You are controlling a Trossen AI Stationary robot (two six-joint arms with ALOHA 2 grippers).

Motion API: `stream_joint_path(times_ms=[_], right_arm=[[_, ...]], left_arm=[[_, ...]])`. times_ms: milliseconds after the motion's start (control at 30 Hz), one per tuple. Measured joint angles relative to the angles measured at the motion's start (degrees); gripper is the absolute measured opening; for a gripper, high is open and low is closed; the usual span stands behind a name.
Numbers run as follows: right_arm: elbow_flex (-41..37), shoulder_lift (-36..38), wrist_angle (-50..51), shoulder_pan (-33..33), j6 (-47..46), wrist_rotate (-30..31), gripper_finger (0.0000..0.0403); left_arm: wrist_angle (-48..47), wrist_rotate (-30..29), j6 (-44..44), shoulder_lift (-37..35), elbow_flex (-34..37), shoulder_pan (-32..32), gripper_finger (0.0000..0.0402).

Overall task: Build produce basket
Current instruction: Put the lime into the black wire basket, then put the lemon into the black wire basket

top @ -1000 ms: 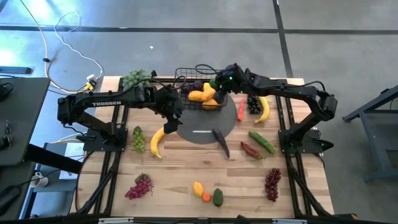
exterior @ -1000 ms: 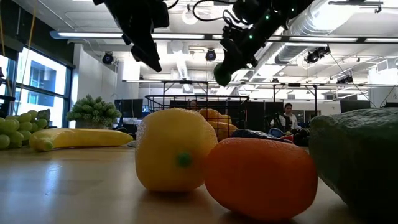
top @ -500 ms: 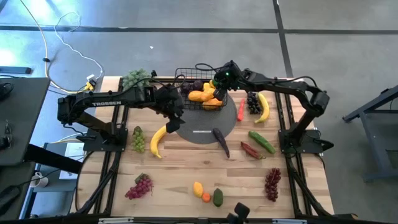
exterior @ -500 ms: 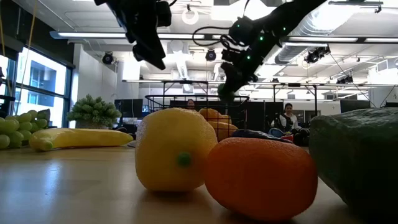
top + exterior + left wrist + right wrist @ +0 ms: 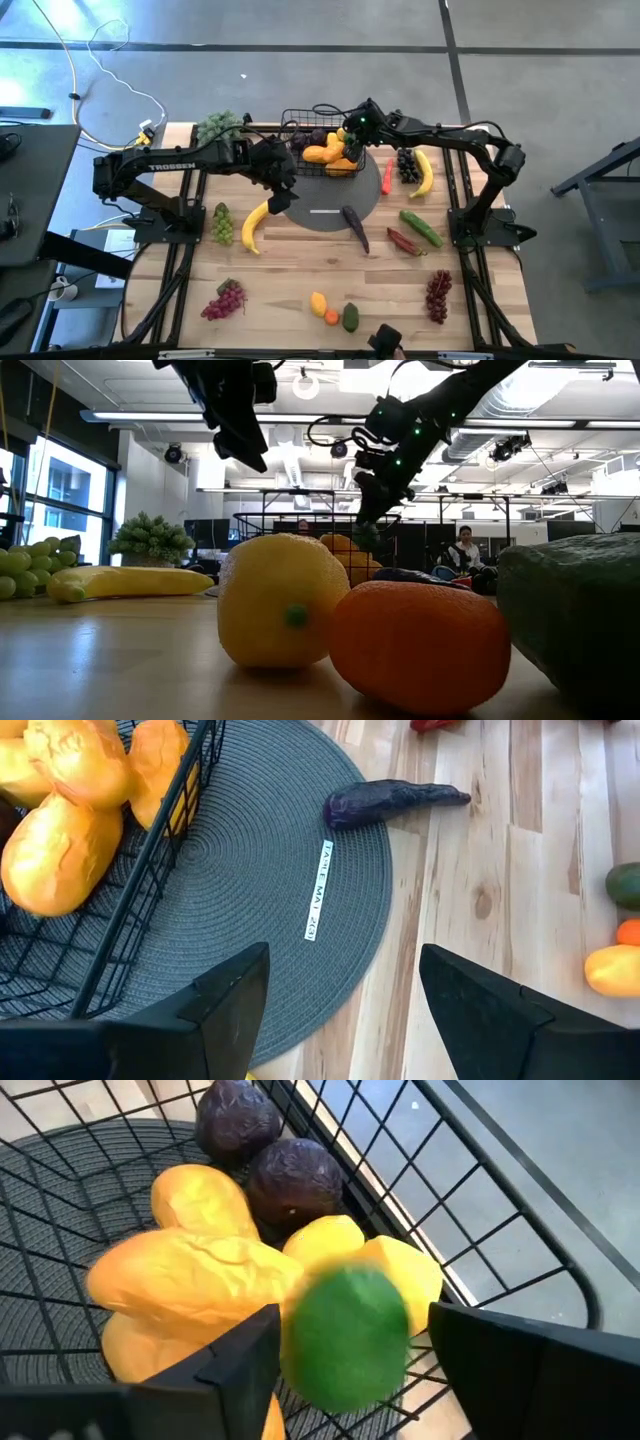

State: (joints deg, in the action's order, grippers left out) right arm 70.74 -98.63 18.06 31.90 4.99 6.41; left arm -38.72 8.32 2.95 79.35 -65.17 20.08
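Counted from above: two bananas (image 5: 252,226) (image 5: 425,172) — four grape bunches, one green (image 5: 222,222), two red (image 5: 224,299) (image 5: 438,295), one dark (image 5: 407,165). One basket (image 5: 322,145), one round mat (image 5: 325,208), one cucumber (image 5: 421,227), one eggplant (image 5: 355,226), two chilies (image 5: 387,176) (image 5: 404,241).

Open-plan robotics laboratory, bare grey concrete floor (image 5: 300,60), exposed silver ventilation ducts (image 5: 560,405) and strip lights overhead, tall windows (image 5: 60,495), seated person (image 5: 462,550) at distant workstations, pale wooden plank table (image 5: 290,275) on black frame
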Motion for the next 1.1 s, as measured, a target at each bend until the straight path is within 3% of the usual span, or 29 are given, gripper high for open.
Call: stream_joint_path(times_ms=[433, 733, 1100], right_arm=[[1.6, 1.5, 2.8, -0.1, -1.9, 2.1, 0.0249], [7.0, 2.8, 12.6, -1.3, -10.4, 2.1, 0.0250], [11.0, 2.8, 17.7, -6.0, -24.6, 2.0, 0.0250]], left_arm=[[-0.1, -0.5, 0.2, 0.0, 0.0, 0.0, 0.0260], [-0.3, -0.4, 2.5, 0.0, 0.0, -0.1, 0.0286], [-0.4, 0.0, -5.6, 0.0, 0.0, -6.1, 0.0286]])
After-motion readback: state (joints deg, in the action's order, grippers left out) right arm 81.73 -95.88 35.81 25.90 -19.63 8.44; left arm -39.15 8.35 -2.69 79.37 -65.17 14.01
